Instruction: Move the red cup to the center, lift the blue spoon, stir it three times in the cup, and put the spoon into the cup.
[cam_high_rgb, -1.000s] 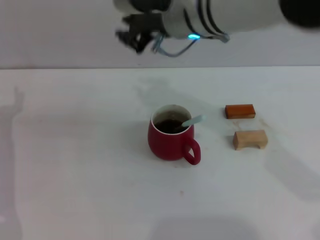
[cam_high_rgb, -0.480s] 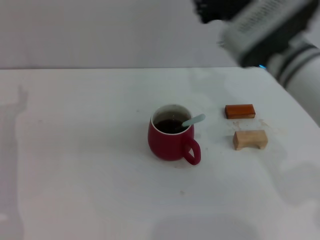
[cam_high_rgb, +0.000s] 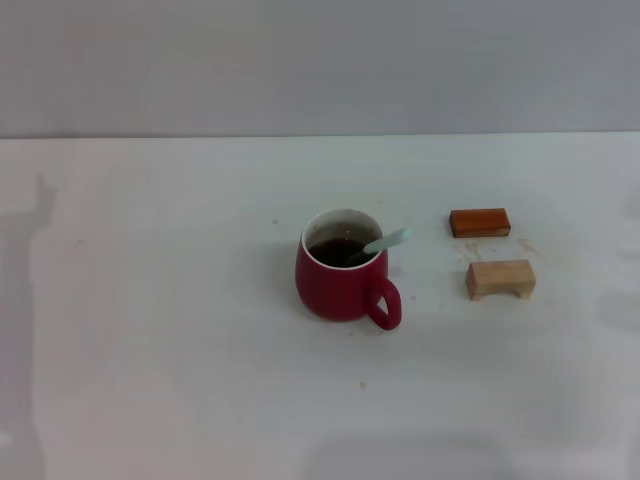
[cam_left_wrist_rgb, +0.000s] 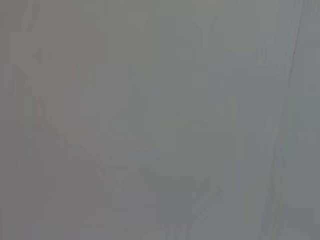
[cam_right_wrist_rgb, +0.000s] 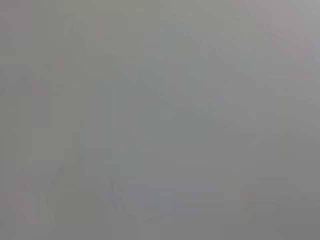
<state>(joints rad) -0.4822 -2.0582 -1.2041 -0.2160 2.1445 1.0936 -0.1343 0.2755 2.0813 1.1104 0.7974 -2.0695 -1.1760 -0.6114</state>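
One red cup (cam_high_rgb: 340, 280) holds one blue spoon (cam_high_rgb: 388, 241) — two blocks (cam_high_rgb: 499, 279) beside.

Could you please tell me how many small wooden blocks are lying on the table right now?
2. The flat orange-brown wooden block lies right of the dark-red ceramic mug; the pale arch-shaped wooden block lies just nearer the robot, apart from it. None appears hidden.

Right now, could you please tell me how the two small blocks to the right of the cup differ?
The orange-brown block is a flat, solid slab lying farther back; the pale wooden block is nearer, lighter in colour, and notched underneath like a small bridge. Both rest on the white table.
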